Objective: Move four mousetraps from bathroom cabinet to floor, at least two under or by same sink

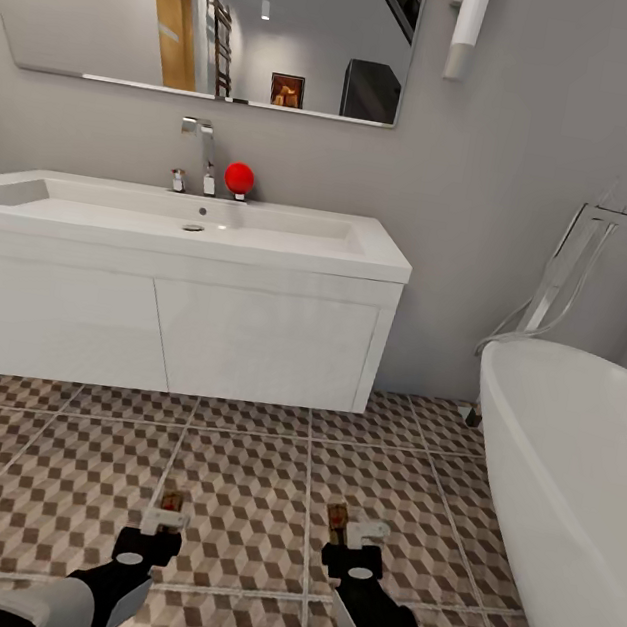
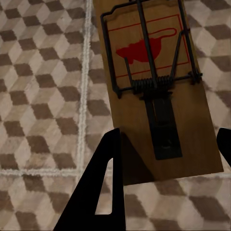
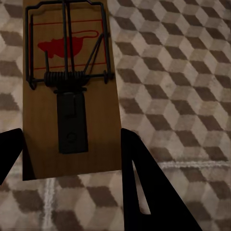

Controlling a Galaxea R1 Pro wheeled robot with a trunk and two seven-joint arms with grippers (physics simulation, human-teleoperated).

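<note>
- Carrying one trap apiece, the left gripper (image 1: 163, 523) pinches a mousetrap (image 2: 154, 91) by its end, and the right gripper (image 1: 355, 541) clamps the other mousetrap (image 3: 72, 91) likewise, both above the bathroom floor (image 1: 259, 467) in front of the bathroom sink (image 1: 180, 262).
- Releasing from this height risks a bounce or flip.
- Setting them here, well off the sink's front edge, may not count as next to it.
- Reaching rightward could clip the bathtub (image 1: 573, 466) rim.

Both arms extended forward and low, side by side; left gripper (image 1: 162, 522) closed onto a mousetrap (image 2: 159, 91), fingers (image 2: 103, 187) flanking its near end; right gripper (image 1: 355, 541) likewise clamping a second mousetrap (image 3: 72, 91).
</note>
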